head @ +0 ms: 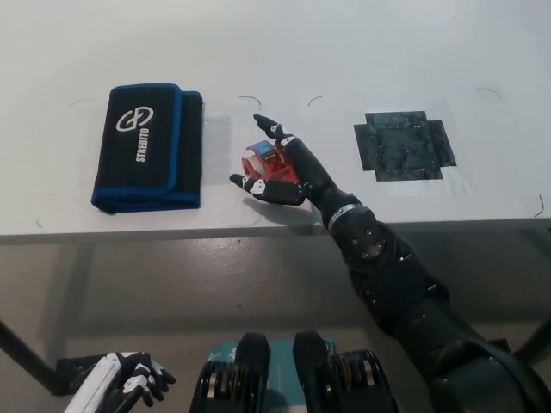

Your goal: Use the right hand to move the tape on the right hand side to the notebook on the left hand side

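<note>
Head view: black right robot hand (280, 168) grasps red plastic tape (264, 161) beside fabric notebook (146, 146).

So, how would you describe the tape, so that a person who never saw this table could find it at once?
Look at the white table and find the black and blue notebook on its left part. Just to the right of it, near the front edge, the black right hand holds the tape. It is the only red thing there, a small dispenser between the fingers.
</note>
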`<state>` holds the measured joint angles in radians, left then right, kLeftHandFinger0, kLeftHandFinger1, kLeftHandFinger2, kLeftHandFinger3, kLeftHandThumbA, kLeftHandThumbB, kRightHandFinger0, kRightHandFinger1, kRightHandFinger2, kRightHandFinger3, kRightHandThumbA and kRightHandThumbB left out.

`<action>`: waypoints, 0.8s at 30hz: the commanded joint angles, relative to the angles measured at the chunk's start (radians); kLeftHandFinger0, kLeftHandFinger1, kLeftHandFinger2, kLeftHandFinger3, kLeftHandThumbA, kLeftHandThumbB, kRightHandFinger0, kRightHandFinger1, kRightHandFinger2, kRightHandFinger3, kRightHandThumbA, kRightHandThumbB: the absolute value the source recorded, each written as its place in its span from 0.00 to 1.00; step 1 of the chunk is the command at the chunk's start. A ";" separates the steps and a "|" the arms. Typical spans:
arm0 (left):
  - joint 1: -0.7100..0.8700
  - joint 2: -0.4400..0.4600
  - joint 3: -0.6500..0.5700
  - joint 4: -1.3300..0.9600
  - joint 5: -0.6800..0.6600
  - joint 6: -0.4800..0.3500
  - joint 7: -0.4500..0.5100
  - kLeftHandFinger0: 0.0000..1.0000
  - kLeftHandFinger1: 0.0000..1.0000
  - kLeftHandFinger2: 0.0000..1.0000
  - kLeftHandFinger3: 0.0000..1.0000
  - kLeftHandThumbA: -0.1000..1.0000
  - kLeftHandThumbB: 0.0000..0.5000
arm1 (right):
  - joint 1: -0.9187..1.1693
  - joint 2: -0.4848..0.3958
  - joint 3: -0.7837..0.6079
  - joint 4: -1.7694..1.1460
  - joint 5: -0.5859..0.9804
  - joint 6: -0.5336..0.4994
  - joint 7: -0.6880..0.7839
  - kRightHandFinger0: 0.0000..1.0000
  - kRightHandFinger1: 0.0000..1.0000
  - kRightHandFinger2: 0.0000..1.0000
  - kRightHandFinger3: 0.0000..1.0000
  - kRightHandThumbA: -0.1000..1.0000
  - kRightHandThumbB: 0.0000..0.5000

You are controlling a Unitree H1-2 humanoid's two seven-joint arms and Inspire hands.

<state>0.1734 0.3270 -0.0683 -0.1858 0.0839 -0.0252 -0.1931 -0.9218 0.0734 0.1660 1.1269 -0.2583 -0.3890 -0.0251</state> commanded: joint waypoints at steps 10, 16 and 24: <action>-0.005 0.005 0.012 -0.026 -0.010 -0.015 -0.006 0.39 0.38 0.47 0.65 0.82 0.30 | -0.049 -0.034 -0.005 -0.006 0.014 -0.051 -0.011 1.00 1.00 1.00 1.00 0.83 0.50; 0.015 0.011 0.018 -0.032 -0.004 -0.012 -0.002 0.39 0.39 0.47 0.66 0.84 0.30 | 0.004 -0.111 -0.005 -0.130 0.015 -0.037 0.029 1.00 1.00 1.00 1.00 0.81 0.47; 0.000 0.014 0.019 -0.018 -0.010 -0.014 -0.012 0.40 0.39 0.48 0.66 0.85 0.31 | 0.139 -0.234 -0.031 -0.571 0.053 0.112 0.114 1.00 1.00 1.00 1.00 0.71 0.45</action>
<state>0.1783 0.3271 -0.0593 -0.1850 0.0841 -0.0255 -0.1930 -0.8094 -0.1061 0.1563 0.7907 -0.2561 -0.3610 0.0091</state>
